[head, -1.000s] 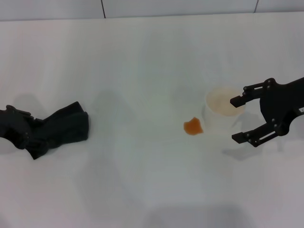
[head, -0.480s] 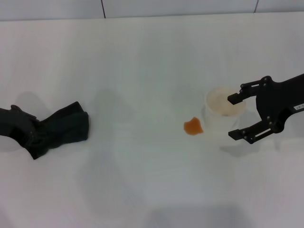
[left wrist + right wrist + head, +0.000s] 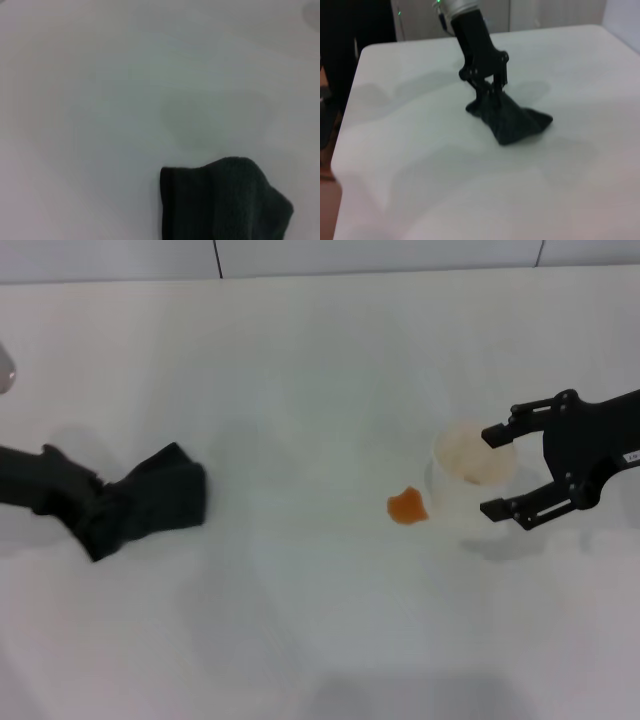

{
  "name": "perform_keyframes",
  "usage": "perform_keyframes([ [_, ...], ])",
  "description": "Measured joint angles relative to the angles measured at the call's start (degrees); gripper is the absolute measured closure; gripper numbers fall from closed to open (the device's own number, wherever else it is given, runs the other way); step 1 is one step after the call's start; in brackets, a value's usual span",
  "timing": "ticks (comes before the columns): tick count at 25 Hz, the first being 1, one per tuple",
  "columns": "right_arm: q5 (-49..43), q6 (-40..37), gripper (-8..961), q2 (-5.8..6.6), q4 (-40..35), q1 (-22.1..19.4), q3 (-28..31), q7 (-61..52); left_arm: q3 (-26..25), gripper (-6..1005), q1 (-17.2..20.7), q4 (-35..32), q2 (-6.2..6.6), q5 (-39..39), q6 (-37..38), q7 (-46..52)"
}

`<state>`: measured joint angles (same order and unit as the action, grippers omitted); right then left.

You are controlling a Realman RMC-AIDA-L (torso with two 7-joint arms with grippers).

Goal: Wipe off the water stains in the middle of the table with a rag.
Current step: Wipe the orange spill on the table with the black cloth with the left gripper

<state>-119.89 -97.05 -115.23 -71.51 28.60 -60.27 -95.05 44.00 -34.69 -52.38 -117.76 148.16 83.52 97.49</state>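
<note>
The rag (image 3: 155, 502) is a dark bundle at the left of the white table (image 3: 300, 370). My left gripper (image 3: 88, 505) is shut on its left end. The right wrist view shows the left gripper (image 3: 489, 91) pinching the top of the rag (image 3: 512, 120), whose lower part rests on the table. The rag's free end shows in the left wrist view (image 3: 225, 200). The water stain (image 3: 406, 506) is a small orange blotch right of centre, far from the rag. My right gripper (image 3: 490, 472) is open, its fingers above the right edge of a translucent white cup (image 3: 462, 462).
The cup stands just right of the stain. The table's back edge meets a grey wall (image 3: 300, 255). In the right wrist view the table's edge (image 3: 345, 130) drops off to a floor.
My left gripper has carried the rag a little to the right, towards the table's middle. My right gripper has shifted slightly beside the cup and stays open.
</note>
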Motion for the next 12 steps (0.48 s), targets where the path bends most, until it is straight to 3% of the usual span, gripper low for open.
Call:
perform_keyframes([
  [5, 1.8, 0.5, 83, -0.01, 1.3, -0.7, 2.4, 0.2, 0.6, 910, -2.9, 0.4, -1.19, -2.0, 0.3, 1.6],
  [12, 1.9, 0.9, 84, 0.01, 1.7, -2.2, 2.2, 0.3, 6.4, 906, -8.8, 4.4, -1.38, -4.1, -0.9, 6.8],
])
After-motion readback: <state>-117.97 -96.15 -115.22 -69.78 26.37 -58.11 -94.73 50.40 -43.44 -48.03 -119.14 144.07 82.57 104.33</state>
